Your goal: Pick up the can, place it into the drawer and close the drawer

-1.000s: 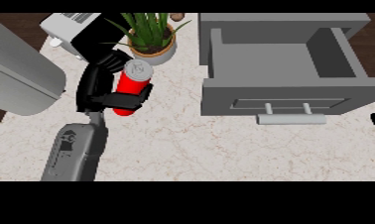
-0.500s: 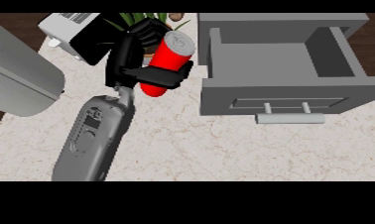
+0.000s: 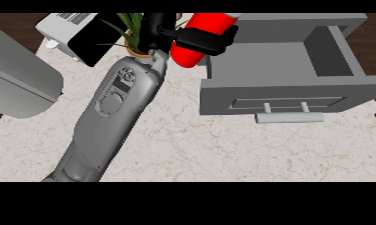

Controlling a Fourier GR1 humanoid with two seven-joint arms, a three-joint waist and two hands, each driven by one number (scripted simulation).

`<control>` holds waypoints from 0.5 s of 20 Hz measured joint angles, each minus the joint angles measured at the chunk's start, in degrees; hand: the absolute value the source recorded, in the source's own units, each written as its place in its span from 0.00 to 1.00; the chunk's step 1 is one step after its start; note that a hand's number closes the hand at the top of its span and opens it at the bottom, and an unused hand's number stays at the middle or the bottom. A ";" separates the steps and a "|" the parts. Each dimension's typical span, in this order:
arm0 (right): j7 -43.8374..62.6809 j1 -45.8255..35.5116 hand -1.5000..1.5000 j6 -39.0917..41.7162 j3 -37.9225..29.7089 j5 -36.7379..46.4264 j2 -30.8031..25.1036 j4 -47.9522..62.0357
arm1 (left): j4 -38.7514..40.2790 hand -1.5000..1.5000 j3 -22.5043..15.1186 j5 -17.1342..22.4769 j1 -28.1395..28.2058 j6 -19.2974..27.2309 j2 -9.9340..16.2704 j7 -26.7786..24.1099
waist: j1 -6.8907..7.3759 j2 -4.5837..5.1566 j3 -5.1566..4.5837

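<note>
The red can [image 3: 188, 57] hangs tilted in the air at the top middle, its upper end over the back left corner of the drawer. My left hand [image 3: 205, 40] is shut on it, black fingers wrapped round its middle, and the grey forearm [image 3: 110, 114] runs down to the lower left. The grey drawer [image 3: 273, 102] stands pulled open on the right, its inside showing nothing in it, with a light handle [image 3: 289, 118] on its front. My right hand does not show.
A potted green plant [image 3: 133, 26] stands just behind my wrist. A white and black appliance [image 3: 73, 32] sits at the back left, and a large rounded grey object [image 3: 26, 79] fills the left edge. Marble counter [image 3: 242, 154] spreads in front of the drawer.
My left hand has carried the can up and to the right, from beside the plant to the drawer's back left corner. The forearm swung right with it.
</note>
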 measured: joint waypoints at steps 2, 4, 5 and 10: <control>0.66 -0.14 0.00 0.06 -0.42 -0.17 -0.36 -0.29 | 3.08 1.00 -0.67 0.88 -3.85 1.45 0.00 0.38 | -0.13 0.03 -0.01; 0.20 -0.83 0.00 0.07 -0.60 -0.02 -0.39 0.57 | 6.40 1.00 -0.61 1.77 -8.49 2.95 0.00 1.38 | -0.26 0.07 0.00; 0.26 -0.41 0.00 0.22 -0.48 0.09 -0.26 0.18 | 8.23 1.00 -0.35 2.23 -10.42 3.29 0.00 1.35 | -0.34 0.09 0.01; -0.08 -1.11 0.00 0.46 -0.77 0.52 -0.43 1.03 | 16.16 1.00 -1.68 5.33 -18.16 6.42 0.00 1.02 | -0.78 0.21 0.02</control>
